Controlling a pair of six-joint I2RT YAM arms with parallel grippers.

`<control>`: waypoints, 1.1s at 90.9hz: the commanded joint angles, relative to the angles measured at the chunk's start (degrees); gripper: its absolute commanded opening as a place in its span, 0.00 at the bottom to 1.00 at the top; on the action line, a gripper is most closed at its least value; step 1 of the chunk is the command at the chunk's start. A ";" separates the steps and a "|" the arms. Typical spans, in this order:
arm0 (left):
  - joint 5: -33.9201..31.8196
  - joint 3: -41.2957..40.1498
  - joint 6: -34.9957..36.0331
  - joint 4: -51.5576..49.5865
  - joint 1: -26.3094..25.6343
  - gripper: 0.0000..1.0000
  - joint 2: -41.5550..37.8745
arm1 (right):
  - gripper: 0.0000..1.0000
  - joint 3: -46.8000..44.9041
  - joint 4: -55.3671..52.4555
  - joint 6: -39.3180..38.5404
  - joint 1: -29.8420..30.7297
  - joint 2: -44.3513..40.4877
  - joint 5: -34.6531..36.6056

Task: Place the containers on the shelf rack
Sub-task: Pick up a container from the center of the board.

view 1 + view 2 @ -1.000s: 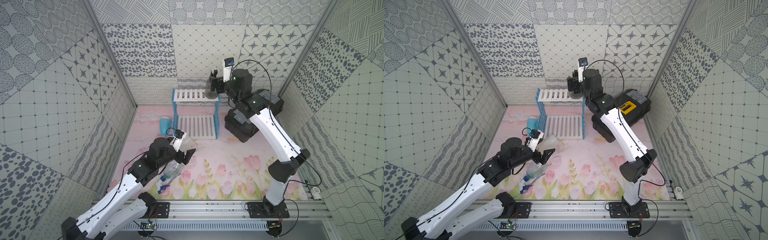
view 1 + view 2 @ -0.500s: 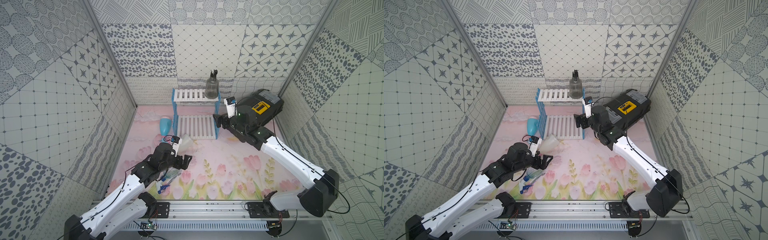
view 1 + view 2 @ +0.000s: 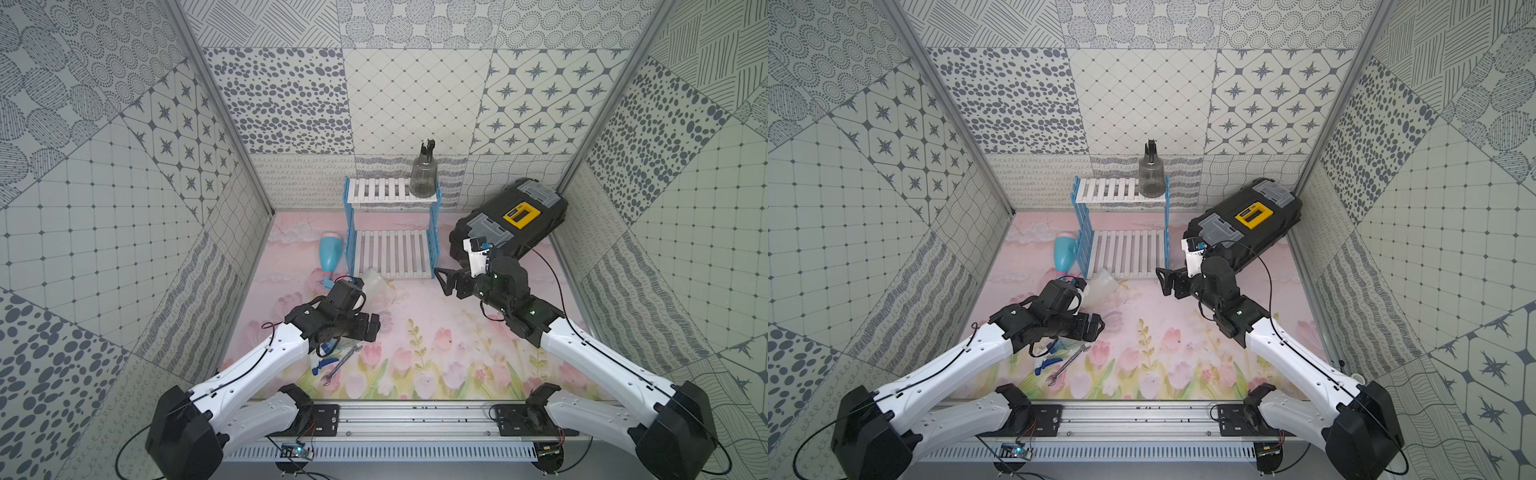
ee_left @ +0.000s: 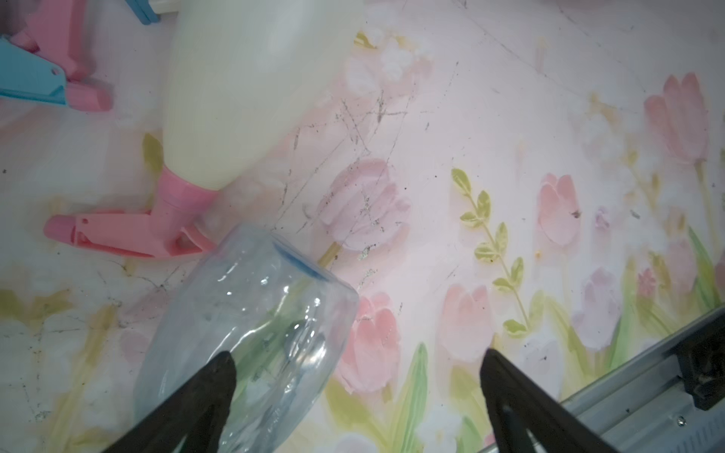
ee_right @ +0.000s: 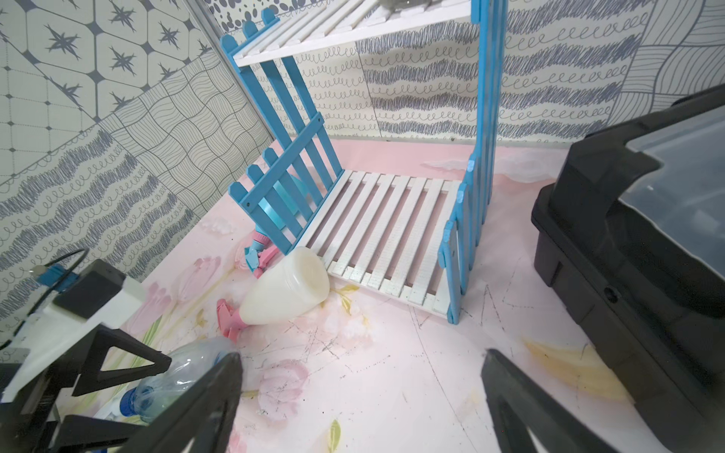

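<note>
left claw (image 4: 357, 356) and right claw (image 5: 361, 353) spread wide, nothing held

beyond the left claw, blue bottle (image 3: 330, 250) lying beside the rack (image 3: 392, 254); just under it, clear bottle (image 4: 251, 313) on its side, white bottle (image 4: 251, 86) a little ahead; grey bottle (image 3: 423, 179) upright on the rack's top shelf, well beyond and above the right claw; lower shelf straight ahead of it, toolbox (image 3: 511, 216) just beside it.

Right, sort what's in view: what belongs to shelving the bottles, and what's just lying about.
Job: shelf rack; grey bottle, already on its top shelf; light-blue bottle, white bottle and clear bottle, lying on the mat.
Lying about: black toolbox; wrench.
</note>
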 commanded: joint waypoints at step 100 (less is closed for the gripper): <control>-9.75 -2.16 -35.79 -26.04 4.01 0.99 -26.81 | 0.97 16.79 -3.40 -25.61 34.40 32.63 -9.47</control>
